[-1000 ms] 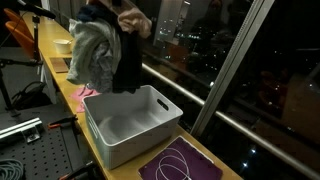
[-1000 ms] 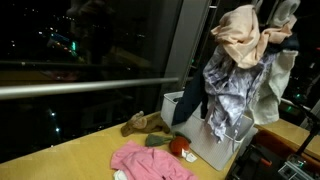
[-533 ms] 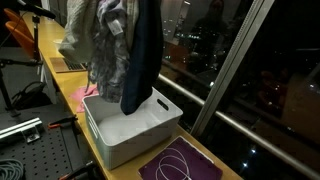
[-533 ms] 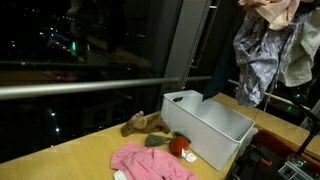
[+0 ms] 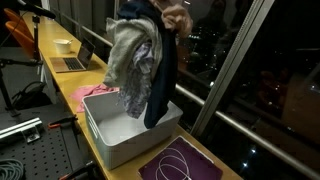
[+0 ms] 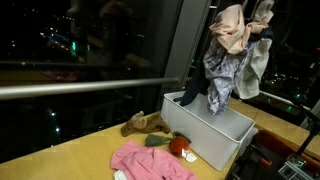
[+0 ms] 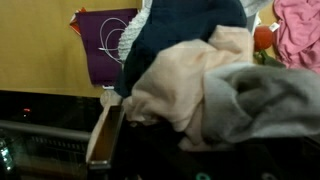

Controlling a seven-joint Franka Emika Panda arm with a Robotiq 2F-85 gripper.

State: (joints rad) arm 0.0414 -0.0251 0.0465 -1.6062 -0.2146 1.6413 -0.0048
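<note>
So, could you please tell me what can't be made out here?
- Top of the bundle of grey, beige and navy clothes: cut off by the upper edge, both exterior views.
- White plastic bin floor: partly behind the bundle, exterior view.
- Small red object: too small, exterior view.

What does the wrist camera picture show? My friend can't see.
A bundle of clothes, peach, grey and dark blue, fills the wrist view, close to the camera. Behind it lie a purple mat on a wooden table, and a pink cloth.
</note>
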